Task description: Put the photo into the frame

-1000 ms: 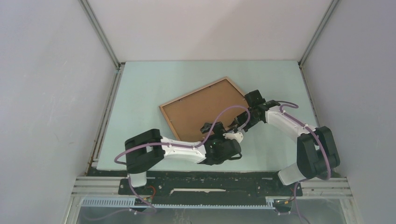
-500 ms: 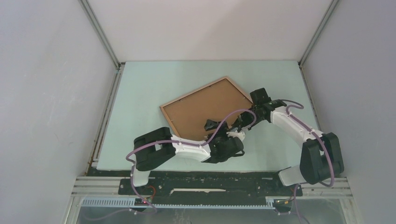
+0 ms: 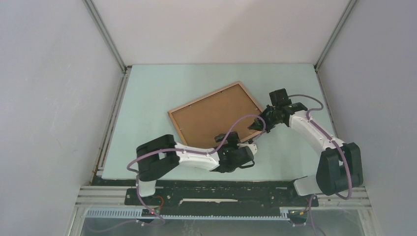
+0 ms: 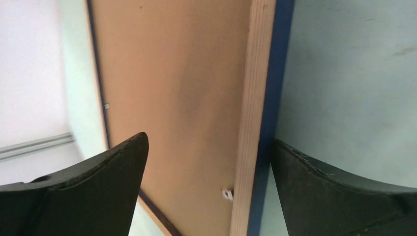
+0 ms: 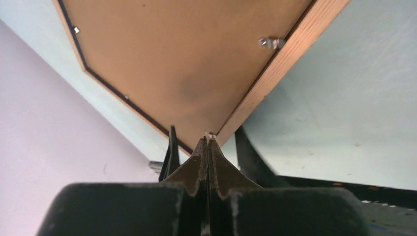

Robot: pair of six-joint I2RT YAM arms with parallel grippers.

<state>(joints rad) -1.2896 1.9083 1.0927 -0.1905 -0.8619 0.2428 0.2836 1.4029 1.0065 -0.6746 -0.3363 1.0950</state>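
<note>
The frame [image 3: 216, 114] lies back side up on the table, its brown board [image 5: 182, 59] showing inside the wooden rim [image 4: 251, 98]. My left gripper [image 4: 210, 139] is open at the frame's near corner [image 3: 244, 143], with the rim's edge standing between its fingers. A narrow blue strip [image 4: 276, 88] runs along the rim's outer side. The photo itself is hidden. My right gripper [image 5: 207, 140] is shut, and its tips are in the air above the frame near the right side [image 3: 252, 126].
Small metal tabs [image 5: 270, 43] [image 4: 227, 194] sit along the inside of the rim. The pale green table [image 3: 162, 88] is enclosed by white walls [image 3: 54, 98] with metal rails [image 3: 110, 44] at the corners. The left arm's purple cable [image 3: 236, 129] arches over the frame's near edge.
The right arm has swung to the right, its wrist moving toward the back, with the tips staying at the frame's right side. The left arm has moved down slightly. The frame has not turned.
</note>
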